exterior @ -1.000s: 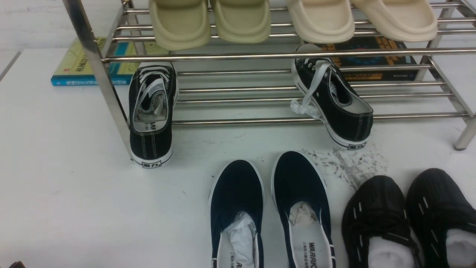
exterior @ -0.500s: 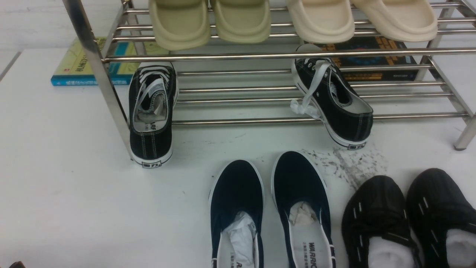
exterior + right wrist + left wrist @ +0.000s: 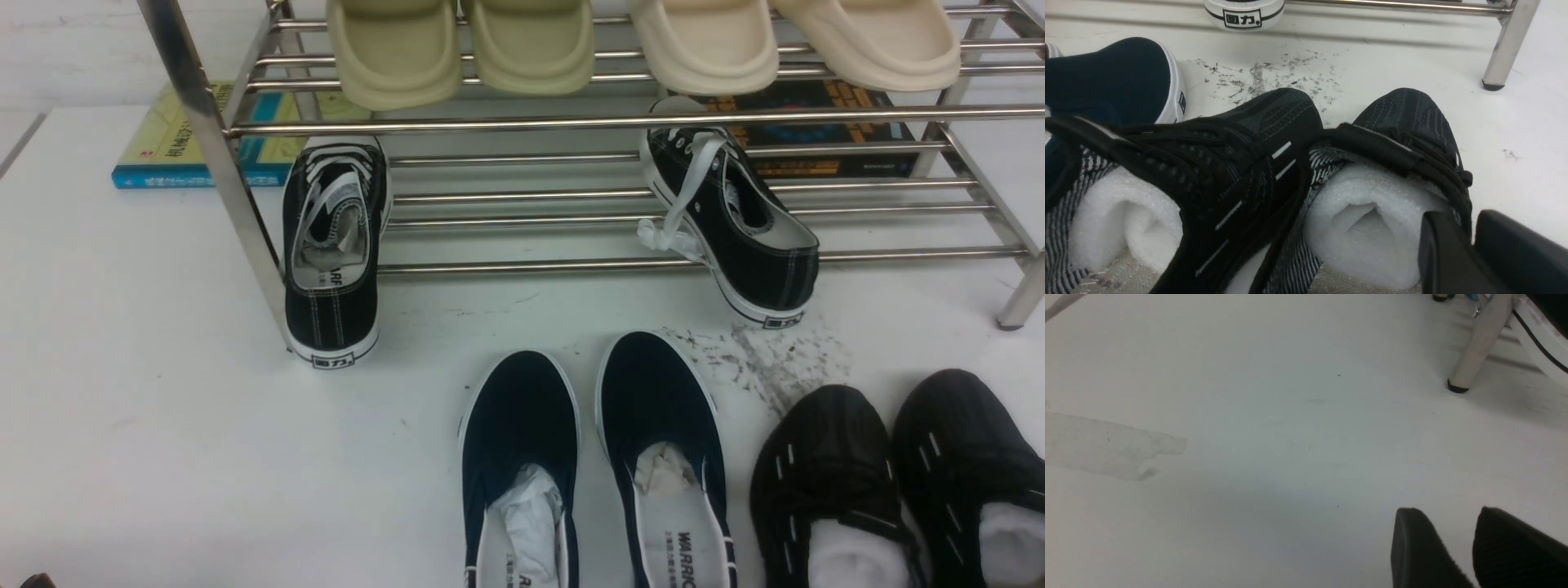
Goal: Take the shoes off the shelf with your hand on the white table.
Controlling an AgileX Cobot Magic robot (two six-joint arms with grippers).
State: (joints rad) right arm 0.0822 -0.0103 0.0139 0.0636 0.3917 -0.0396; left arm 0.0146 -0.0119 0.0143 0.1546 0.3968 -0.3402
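The shoes, black knit with white dash marks and white foam stuffing, stand side by side on the white table (image 3: 163,408) at the front right, off the shelf (image 3: 571,122): one shoe (image 3: 824,457) to the left, its mate (image 3: 963,441) to the right. In the right wrist view my right gripper (image 3: 1466,220) is part open at the outer collar of the right-hand shoe (image 3: 1404,118), one finger against the foam, the other outside. My left gripper (image 3: 1449,512) hangs open over bare table, holding nothing. Neither gripper shows in the front view.
Two navy slip-ons (image 3: 522,441) lie left of the knit pair. Black canvas sneakers (image 3: 335,245) (image 3: 735,229) sit on the lower tier, heels overhanging. Beige slippers (image 3: 457,49) fill the top tier. Books (image 3: 171,139) lie behind. A shelf leg (image 3: 1506,49) stands near the right shoe.
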